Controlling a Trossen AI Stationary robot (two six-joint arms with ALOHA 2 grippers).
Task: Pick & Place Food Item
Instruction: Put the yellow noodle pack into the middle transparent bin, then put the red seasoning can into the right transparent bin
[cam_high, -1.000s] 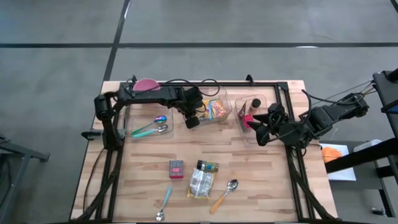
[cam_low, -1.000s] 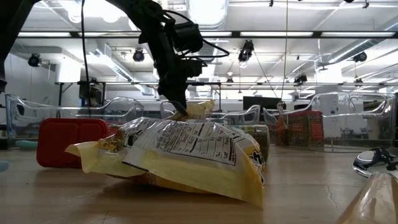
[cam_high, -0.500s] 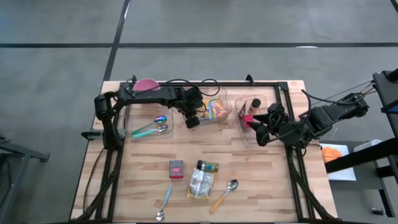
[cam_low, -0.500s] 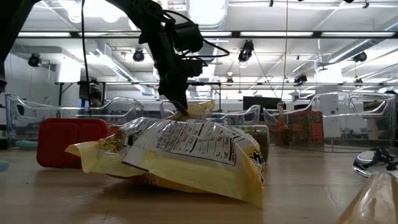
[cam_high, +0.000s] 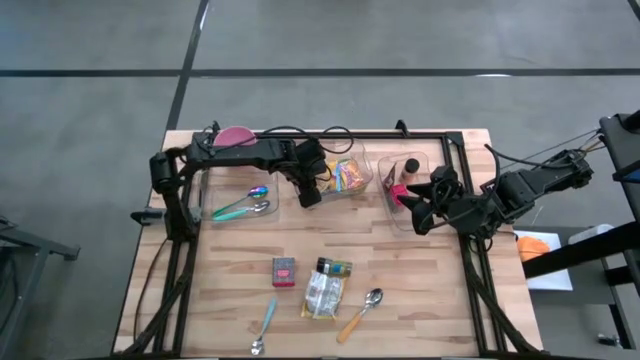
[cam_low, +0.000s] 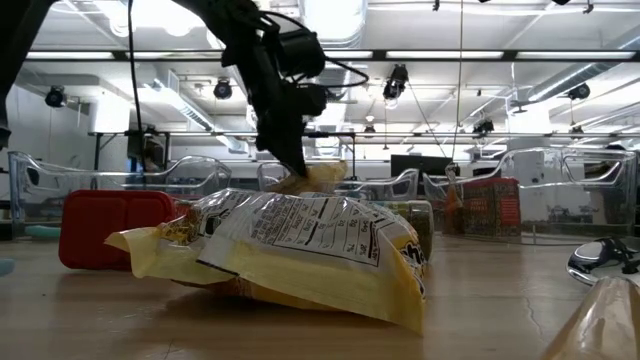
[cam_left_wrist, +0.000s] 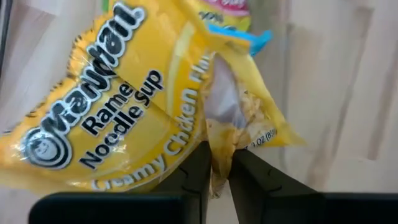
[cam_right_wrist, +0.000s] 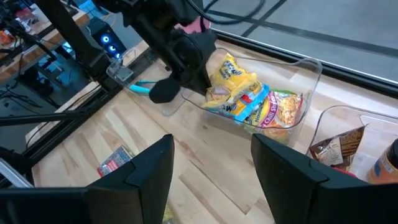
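Observation:
A yellow ramen noodle packet (cam_left_wrist: 124, 112) sits at the left end of the clear middle bin (cam_high: 365, 165), on top of other bright snack packets (cam_right_wrist: 267, 106). My left gripper (cam_left_wrist: 219, 158) is over that end of the bin, pointing steeply down, with the packet's end between its fingers. The high view shows the same gripper (cam_high: 310, 195) at the bin's near left corner. The low view shows the packet (cam_low: 320, 178) just under its fingers. My right gripper (cam_right_wrist: 214, 168) hangs open above the table's right side (cam_high: 415, 215), holding nothing. My left gripper pinches the ramen packet's crimped end (cam_left_wrist: 217, 140) between its two fingers, which stand only a narrow gap apart. The fingers come from above, slanting down toward the bin. The packet lies tilted, its body (cam_right_wrist: 233, 78) resting on the other packets in the bin.
A right bin (cam_high: 405, 185) holds a bottle and a snack bag. A left bin (cam_high: 245, 205) holds spoons. Nearer on the table lie a red box (cam_high: 284, 271), a small jar with a black cap, a crinkled snack bag (cam_high: 323, 295) and two spoons (cam_high: 362, 312), (cam_high: 264, 325).

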